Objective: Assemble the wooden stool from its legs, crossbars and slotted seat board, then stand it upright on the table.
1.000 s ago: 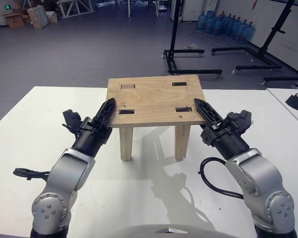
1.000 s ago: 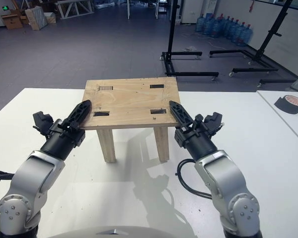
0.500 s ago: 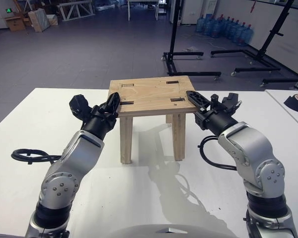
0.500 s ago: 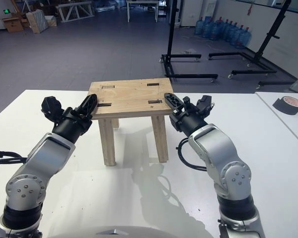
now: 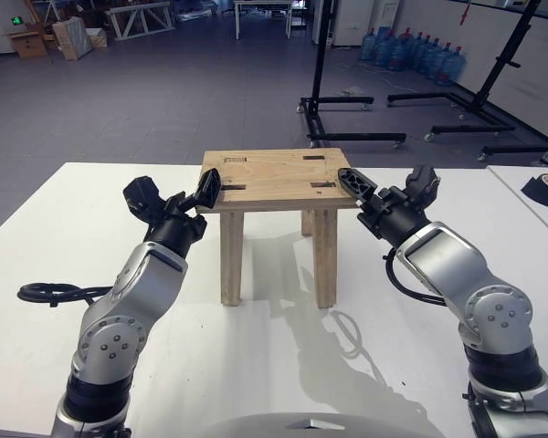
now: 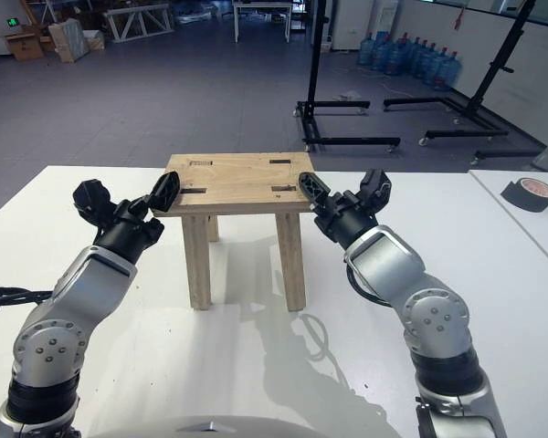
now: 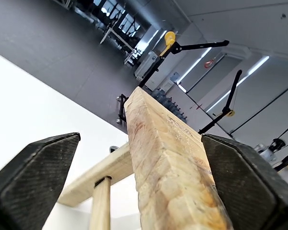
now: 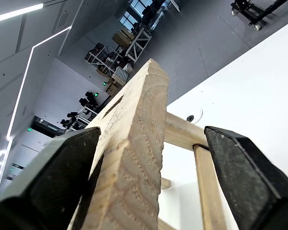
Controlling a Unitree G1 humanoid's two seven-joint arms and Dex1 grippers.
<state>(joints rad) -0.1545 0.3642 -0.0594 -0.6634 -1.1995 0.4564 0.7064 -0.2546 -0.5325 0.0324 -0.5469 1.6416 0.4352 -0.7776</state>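
Observation:
The wooden stool stands upright on the white table, slotted seat board on top and legs down. My left gripper is open at the seat's left front corner. The left wrist view has the board's edge between the spread fingers, with a gap only on the left side. My right gripper is open at the seat's right front corner. In the right wrist view the board's edge sits beside one finger, the other well apart. A crossbar runs under the seat.
A black cable lies on the table by my left arm, and another loops by my right arm. A roll of tape lies on the neighbouring table at right. Black wheeled stands are on the floor behind.
The stool has shifted, and the seat now looks flatter and farther off. Both grippers have gone from lying over the seat's front slots to straddling its side edges.

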